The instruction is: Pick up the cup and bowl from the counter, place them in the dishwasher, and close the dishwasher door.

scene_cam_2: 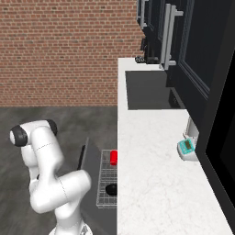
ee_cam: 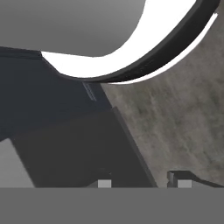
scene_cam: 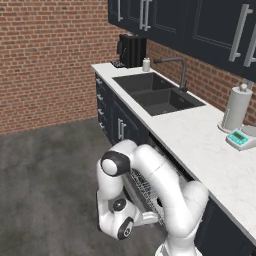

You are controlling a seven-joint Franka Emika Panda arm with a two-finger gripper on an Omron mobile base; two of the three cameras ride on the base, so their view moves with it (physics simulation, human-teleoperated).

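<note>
The red cup (scene_cam_2: 113,157) lies on its side in the dishwasher's pulled-out wire rack (scene_cam_2: 104,183), and the black bowl (scene_cam_2: 110,188) sits nearer in the same rack. The rack (scene_cam: 145,187) juts out from under the white counter (scene_cam: 200,145). The dark dishwasher door (scene_cam_2: 89,161) stands tilted up beside the rack. My arm is folded low in front of it. In the hand view my gripper (ee_cam: 144,181) is open, close to the navy door panel (ee_cam: 65,131). The panel's edge runs down between the fingertips, with grey floor showing beside it. Nothing is held.
A double sink (scene_cam: 160,95) with a faucet (scene_cam: 180,70) is set into the counter further along. A coffee machine (scene_cam: 131,50) stands at the far end. A paper towel roll (scene_cam: 236,107) and a small scale (scene_cam: 239,139) sit near the wall. Open grey floor (scene_cam: 50,175) lies left.
</note>
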